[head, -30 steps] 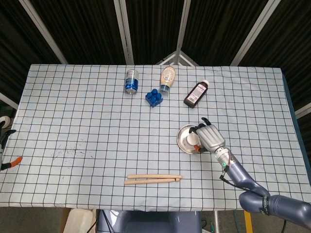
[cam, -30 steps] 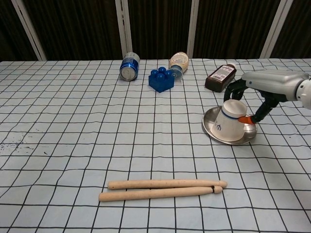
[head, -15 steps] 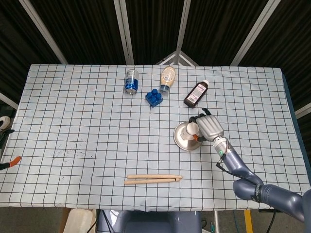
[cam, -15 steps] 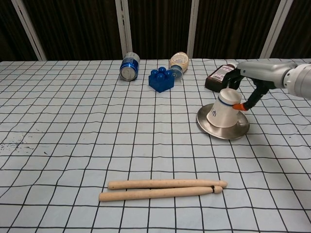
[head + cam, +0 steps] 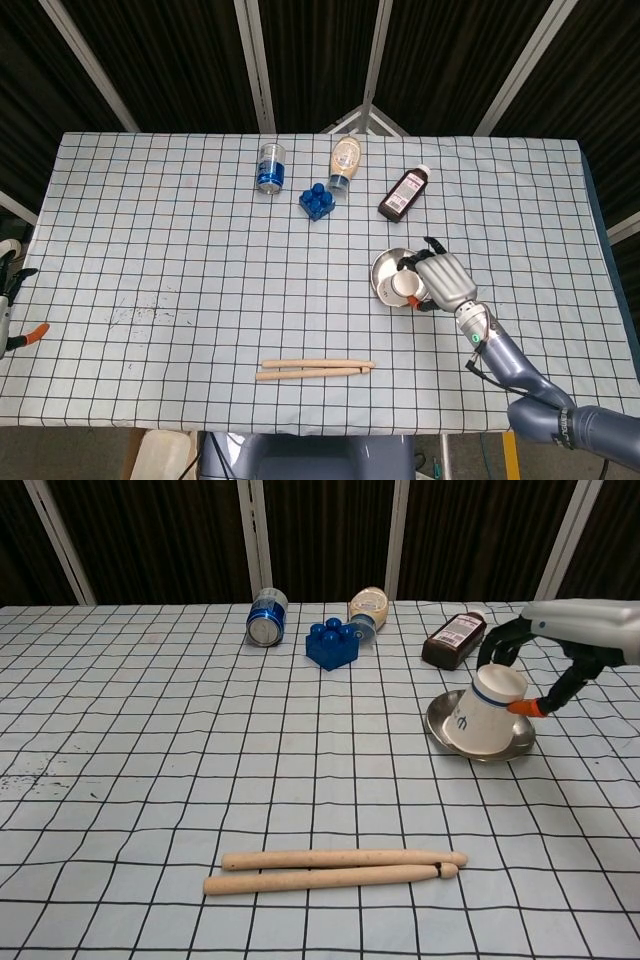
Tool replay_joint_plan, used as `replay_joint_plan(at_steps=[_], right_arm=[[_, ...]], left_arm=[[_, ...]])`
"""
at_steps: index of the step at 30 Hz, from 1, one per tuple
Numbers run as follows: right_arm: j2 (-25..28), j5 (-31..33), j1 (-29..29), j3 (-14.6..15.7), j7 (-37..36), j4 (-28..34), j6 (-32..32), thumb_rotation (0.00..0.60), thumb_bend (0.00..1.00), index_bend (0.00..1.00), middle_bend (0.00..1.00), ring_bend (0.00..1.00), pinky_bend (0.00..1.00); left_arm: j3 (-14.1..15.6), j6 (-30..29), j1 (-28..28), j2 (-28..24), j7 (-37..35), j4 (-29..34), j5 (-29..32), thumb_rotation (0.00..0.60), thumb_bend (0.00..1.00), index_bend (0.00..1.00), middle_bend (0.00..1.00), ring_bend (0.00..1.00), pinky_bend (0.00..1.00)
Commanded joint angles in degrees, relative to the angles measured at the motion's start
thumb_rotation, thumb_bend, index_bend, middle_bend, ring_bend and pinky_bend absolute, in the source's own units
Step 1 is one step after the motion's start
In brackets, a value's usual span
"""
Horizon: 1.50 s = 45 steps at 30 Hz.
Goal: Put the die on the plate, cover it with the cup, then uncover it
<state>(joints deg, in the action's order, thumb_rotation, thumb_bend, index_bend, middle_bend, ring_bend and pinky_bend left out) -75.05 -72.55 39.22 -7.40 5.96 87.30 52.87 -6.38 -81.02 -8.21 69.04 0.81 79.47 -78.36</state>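
Open counter on the left, clutter along the far middle

Can (image 5: 270, 167), blue brick (image 5: 316, 201), squeeze bottle (image 5: 344, 160) and brown bottle (image 5: 403, 193) crowd the far edge; drumsticks (image 5: 315, 369) bar the near edge; the plate (image 5: 384, 272) blocks the right.

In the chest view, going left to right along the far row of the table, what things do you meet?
Blue can → blue toy block → squeeze bottle lying down → brown bottle.

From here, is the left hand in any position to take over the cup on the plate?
Probably not. The left hand sits off the table's far left edge, while the cup lies tilted on the plate at the right, already gripped by the right hand.
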Motion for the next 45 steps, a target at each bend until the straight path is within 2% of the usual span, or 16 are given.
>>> replay_joint_plan(at_steps=[1, 5, 10, 13, 18, 24, 41, 43, 45], right_arm=[[2.1, -0.9, -0.3, -1.2, 0.6, 2.3, 2.2, 0.6, 0.45, 0.53, 0.44, 0.29, 0.07], [4.2, 1.2, -0.3, -3.0, 0.8, 2.4, 2.5, 0.6, 0.45, 0.53, 0.44, 0.29, 0.07], [6.2, 4.8, 0.1, -4.1, 2.3, -2.1, 0.9, 0.6, 0.45, 0.53, 0.44, 0.29, 0.07], [6.4, 6.0, 0.1, -3.8, 2.9, -5.9, 0.0, 0.6, 0.45, 0.53, 0.44, 0.29, 0.07], [5.6, 7.0, -0.8, -2.3, 0.1, -12.5, -3.2, 0.6, 0.45, 0.53, 0.44, 0.29, 0.07], [3.2, 5.5, -1.7, -0.4, -5.1, -19.6, -6.6, 0.6, 0.45, 0.53, 0.44, 0.28, 0.07], [-2.3, -0.3, -2.2, 1.7, -14.1, -28.2, -9.0, 0.6, 0.45, 0.53, 0.44, 0.27, 0.06], [-3.0, -0.8, -2.2, 1.8, -14.6, -29.3, -9.1, 0.6, 0.41, 0.5, 0.43, 0.26, 0.04], [-3.5, -0.9, -2.2, 1.9, -14.6, -30.6, -9.1, 0.6, 0.26, 0.39, 0.39, 0.24, 0.01]], left_arm=[[0.0, -0.1, 0.0, 0.0, -0.1, 0.0, 0.0, 0.6, 0.22, 0.21, 0.0, 0.0, 0.06], [0.0, -0.1, 0.1, -0.1, -0.3, -0.1, 0.1, 0.6, 0.22, 0.21, 0.0, 0.0, 0.06], [0.0, 0.0, 0.1, 0.0, -0.1, -0.2, 0.1, 0.6, 0.22, 0.21, 0.0, 0.0, 0.06], [0.0, 0.0, 0.1, 0.1, 0.2, -0.1, 0.2, 0.6, 0.22, 0.21, 0.0, 0.0, 0.06], [-0.2, -0.1, 0.2, 0.2, 0.8, -0.1, 0.7, 0.6, 0.22, 0.21, 0.0, 0.0, 0.06], [-0.1, 0.2, 0.0, 0.6, 1.8, -0.1, 0.9, 0.6, 0.22, 0.21, 0.0, 0.0, 0.06], [0.0, 1.0, -0.4, 1.2, 3.1, -0.5, 1.2, 0.6, 0.22, 0.21, 0.0, 0.0, 0.06], [-0.1, 0.9, -0.4, 1.3, 3.3, -0.5, 1.3, 0.6, 0.22, 0.21, 0.0, 0.0, 0.06], [-0.1, 0.8, -0.3, 1.3, 3.3, -0.5, 1.4, 0.6, 0.22, 0.21, 0.0, 0.0, 0.06]])
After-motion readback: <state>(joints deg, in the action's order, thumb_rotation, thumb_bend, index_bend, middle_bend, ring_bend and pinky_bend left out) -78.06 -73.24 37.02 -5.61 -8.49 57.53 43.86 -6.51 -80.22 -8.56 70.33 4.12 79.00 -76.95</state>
